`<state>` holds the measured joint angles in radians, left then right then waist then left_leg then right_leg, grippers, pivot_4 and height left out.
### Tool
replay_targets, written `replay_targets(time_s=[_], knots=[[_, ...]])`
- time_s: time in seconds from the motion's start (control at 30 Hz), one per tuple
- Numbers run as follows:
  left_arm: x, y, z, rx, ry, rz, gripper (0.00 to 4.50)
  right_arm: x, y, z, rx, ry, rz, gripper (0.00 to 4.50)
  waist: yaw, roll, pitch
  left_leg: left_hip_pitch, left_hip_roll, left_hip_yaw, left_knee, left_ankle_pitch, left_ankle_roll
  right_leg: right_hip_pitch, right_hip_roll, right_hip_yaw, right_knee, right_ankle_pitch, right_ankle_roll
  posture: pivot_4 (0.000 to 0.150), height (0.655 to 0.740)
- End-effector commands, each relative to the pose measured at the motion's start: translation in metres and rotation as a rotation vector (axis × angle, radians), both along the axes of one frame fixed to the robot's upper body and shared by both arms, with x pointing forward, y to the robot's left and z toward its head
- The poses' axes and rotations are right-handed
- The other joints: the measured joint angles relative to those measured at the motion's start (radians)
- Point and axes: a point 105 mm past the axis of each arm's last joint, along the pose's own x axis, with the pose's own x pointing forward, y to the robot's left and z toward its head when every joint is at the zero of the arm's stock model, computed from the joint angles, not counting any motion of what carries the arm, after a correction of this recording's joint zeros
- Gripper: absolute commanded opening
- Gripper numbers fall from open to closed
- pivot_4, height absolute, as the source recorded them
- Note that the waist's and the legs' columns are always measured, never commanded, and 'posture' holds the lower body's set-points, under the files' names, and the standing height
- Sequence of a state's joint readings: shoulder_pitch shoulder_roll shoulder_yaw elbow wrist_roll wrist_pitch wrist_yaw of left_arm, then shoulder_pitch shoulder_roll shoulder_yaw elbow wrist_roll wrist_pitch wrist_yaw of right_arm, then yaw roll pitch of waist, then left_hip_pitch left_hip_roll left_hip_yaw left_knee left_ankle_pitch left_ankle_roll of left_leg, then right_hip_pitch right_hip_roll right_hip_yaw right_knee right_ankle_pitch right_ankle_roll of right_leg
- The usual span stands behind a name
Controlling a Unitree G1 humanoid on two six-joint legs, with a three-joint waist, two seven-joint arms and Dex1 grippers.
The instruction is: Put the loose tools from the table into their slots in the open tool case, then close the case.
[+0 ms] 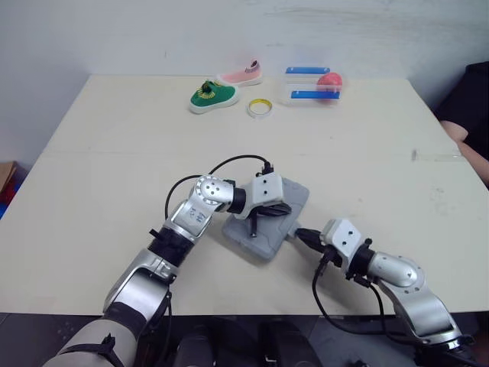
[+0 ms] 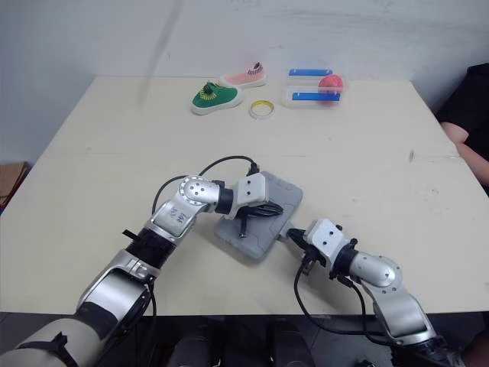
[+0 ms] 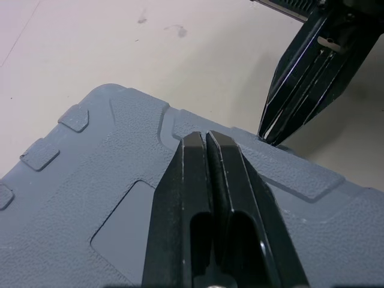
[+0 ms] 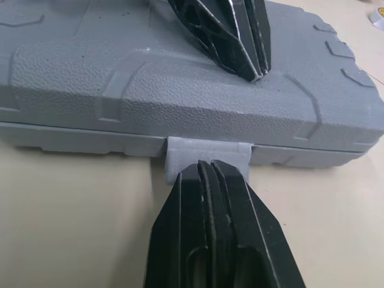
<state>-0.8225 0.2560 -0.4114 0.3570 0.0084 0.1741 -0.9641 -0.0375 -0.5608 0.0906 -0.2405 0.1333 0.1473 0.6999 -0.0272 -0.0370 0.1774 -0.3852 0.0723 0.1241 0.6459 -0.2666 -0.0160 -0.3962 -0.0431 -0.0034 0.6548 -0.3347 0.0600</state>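
Two grippers are working at one object in the lower middle of the head view, so I will take it from the left. My left gripper [image 1: 266, 209] has its two black fingers pressed together with nothing between them, and their tips rest on the textured lid of the grey moulded-plastic tool case [image 1: 295, 196]. The case lies flat and shut on the pale beige table [image 1: 114, 153], turned at an angle to the table's near edge.

To the right of it, my right gripper [image 1: 300, 234] has its fingers together too, gripping nothing. In the right wrist view its tips [image 4: 210, 169] sit right up against the pale grey latch tab [image 4: 180, 150] in the middle of the case's side wall (whether they actually press on it, I cannot tell). The same view shows the left gripper planted on the lid just above that tab.

Along the top of the frame, well apart from the case, stands a row of other items. From the left they are a green fabric shoe with a white sole [image 1: 214, 96], a pink shoe [image 1: 241, 75] just behind it, a yellow ring of tape [image 1: 249, 108], and a clear plastic box with blue lids [image 1: 309, 95] holding a pink rounded object [image 1: 330, 82]. At the right edge of the frame a person's arm in a dark sleeve [image 1: 466, 134] reaches the table's side.
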Motion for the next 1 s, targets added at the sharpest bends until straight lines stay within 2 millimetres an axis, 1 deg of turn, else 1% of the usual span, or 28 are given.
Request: replay_targets(time_s=[0.03, 0.2, 0.37, 0.43, 0.6, 0.7, 0.77, 0.87, 1.0], knots=[[0.0, 0.012, -0.03, 0.103, 0.056, 0.044, 0.06, 0.003, 0.002, -0.003, -0.017, -0.009, -0.001, 0.0, 0.0, 0.0, 0.0, 0.0, 0.0, 0.0, 0.0, -0.002, 0.003, 0.0, 0.0, 0.0, 0.0, 0.0, 0.0, 0.15, 0.74], [0.007, 0.023, -0.036, 0.109, 0.073, 0.091, 0.06, 0.007, 0.006, -0.004, 0.005, -0.006, 0.006, 0.0, -0.001, 0.0, 0.0, 0.0, 0.0, 0.0, 0.0, -0.002, 0.003, 0.0, 0.0, 0.0, 0.0, 0.0, 0.0, 0.15, 0.74], [0.006, 0.025, -0.039, 0.109, 0.092, 0.093, 0.06, 0.012, 0.009, -0.004, 0.015, -0.009, 0.012, 0.0, -0.002, 0.0, 0.0, 0.002, 0.0, 0.0, 0.0, -0.002, 0.003, 0.001, 0.0, 0.0, 0.0, 0.0, 0.0, 0.15, 0.74], [0.004, 0.028, -0.044, 0.133, 0.106, 0.09, 0.06, 0.016, 0.01, -0.003, 0.018, -0.012, 0.023, 0.0, -0.002, 0.0, 0.0, 0.002, 0.0, 0.0, 0.0, -0.002, 0.003, 0.001, 0.0, 0.0, 0.0, 0.0, 0.0, 0.15, 0.74], [0.003, 0.033, -0.056, 0.172, 0.139, 0.093, 0.06, 0.018, 0.019, -0.002, 0.02, 0.015, 0.086, 0.0, -0.005, -0.001, -0.001, 0.006, 0.001, 0.001, -0.001, -0.003, 0.002, 0.004, 0.001, 0.001, 0.0, 0.0, -0.001, 0.15, 0.74], [0.003, 0.035, -0.064, 0.189, 0.166, 0.099, 0.06, 0.024, 0.021, 0.006, 0.043, 0.01, 0.107, 0.0, -0.007, -0.003, -0.002, 0.012, 0.002, 0.004, -0.003, -0.003, 0.002, 0.007, 0.001, 0.002, 0.0, -0.001, -0.002, 0.15, 0.74], [0.004, 0.035, -0.067, 0.196, 0.175, 0.1, 0.06, 0.024, 0.025, 0.009, 0.058, 0.033, 0.154, 0.0, -0.008, -0.003, -0.003, 0.015, 0.003, 0.004, -0.003, -0.005, 0.002, 0.01, 0.001, 0.002, 0.0, -0.001, -0.003, 0.15, 0.74], [0.004, 0.036, -0.074, 0.217, 0.18, 0.096, 0.06, 0.022, 0.035, 0.007, 0.05, 0.078, 0.226, 0.0, -0.014, -0.004, -0.003, 0.017, 0.005, 0.004, -0.003, -0.007, 0.001, 0.012, 0.002, 0.002, 0.0, -0.002, -0.004, 0.15, 0.74], [0.003, 0.036, -0.078, 0.221, 0.188, 0.089, 0.06, 0.029, 0.038, 0.007, 0.041, 0.088, 0.234, 0.0, -0.026, -0.005, -0.006, 0.018, 0.007, 0.004, -0.003, -0.008, -0.001, 0.012, 0.003, 0.0, 0.0, -0.003, -0.005, 0.15, 0.74]])
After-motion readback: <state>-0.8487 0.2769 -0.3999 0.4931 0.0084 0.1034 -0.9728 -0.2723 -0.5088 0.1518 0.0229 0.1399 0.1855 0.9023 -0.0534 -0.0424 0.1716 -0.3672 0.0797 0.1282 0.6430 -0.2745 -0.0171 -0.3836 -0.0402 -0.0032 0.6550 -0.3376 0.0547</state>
